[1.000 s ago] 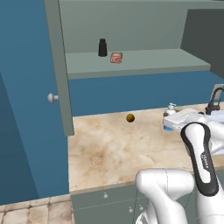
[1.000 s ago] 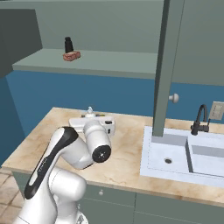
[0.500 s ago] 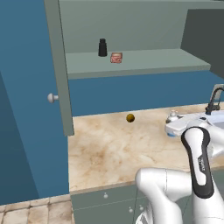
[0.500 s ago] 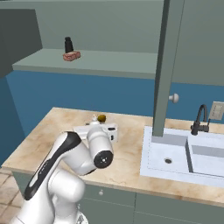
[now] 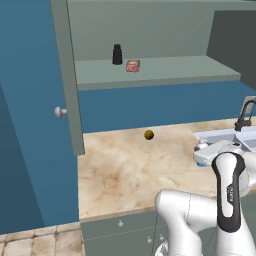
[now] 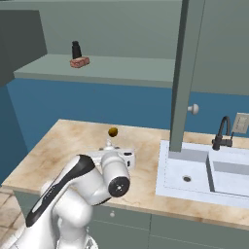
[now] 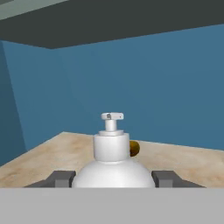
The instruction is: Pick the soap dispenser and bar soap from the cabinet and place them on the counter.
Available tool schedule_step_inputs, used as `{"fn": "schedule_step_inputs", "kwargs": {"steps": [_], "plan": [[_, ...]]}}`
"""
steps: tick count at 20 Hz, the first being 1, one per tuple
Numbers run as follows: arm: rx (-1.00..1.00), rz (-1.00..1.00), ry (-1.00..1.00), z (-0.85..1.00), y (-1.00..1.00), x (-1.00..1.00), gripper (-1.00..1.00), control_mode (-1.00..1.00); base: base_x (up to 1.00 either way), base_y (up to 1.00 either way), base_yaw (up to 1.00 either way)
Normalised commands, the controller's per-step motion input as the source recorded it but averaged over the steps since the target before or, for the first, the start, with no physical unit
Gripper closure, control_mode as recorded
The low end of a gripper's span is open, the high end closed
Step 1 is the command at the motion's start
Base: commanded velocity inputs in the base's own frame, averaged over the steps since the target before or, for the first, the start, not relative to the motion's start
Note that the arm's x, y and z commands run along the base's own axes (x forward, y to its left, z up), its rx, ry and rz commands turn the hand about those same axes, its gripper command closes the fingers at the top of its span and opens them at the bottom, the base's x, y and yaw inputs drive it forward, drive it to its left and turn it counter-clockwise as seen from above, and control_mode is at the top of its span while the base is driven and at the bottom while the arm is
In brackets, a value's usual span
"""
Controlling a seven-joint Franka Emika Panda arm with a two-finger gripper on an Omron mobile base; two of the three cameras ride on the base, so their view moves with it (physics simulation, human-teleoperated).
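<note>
bar soap [image 5: 132,66] on the cabinet [image 5: 150,72] shelf beside a black bottle [image 5: 117,54]; dark-yellow ball [image 5: 148,134] loose on the surface [image 5: 125,165]. at right, tool [image 7: 113,178] clamped around soap dispenser [image 7: 112,148], low over the surface. could topple if released tilted.

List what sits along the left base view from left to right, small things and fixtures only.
Cabinet door knob → small black bottle → bar soap → dark-yellow ball → soap dispenser → black faucet.
</note>
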Motion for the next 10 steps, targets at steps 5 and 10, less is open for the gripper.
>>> {"fn": "schedule_step_inputs", "kwargs": {"steps": [5, 10], "plan": [[0.0, 0.0, -0.1, -0.51, 0.21, 0.0, 1.0, -1.0, 0.0, 0.0, 0.0], [0.0, -0.03, -0.1, -0.5, 0.01, -0.19, 1.0, -1.0, 0.0, 0.0, 0.0]]}}
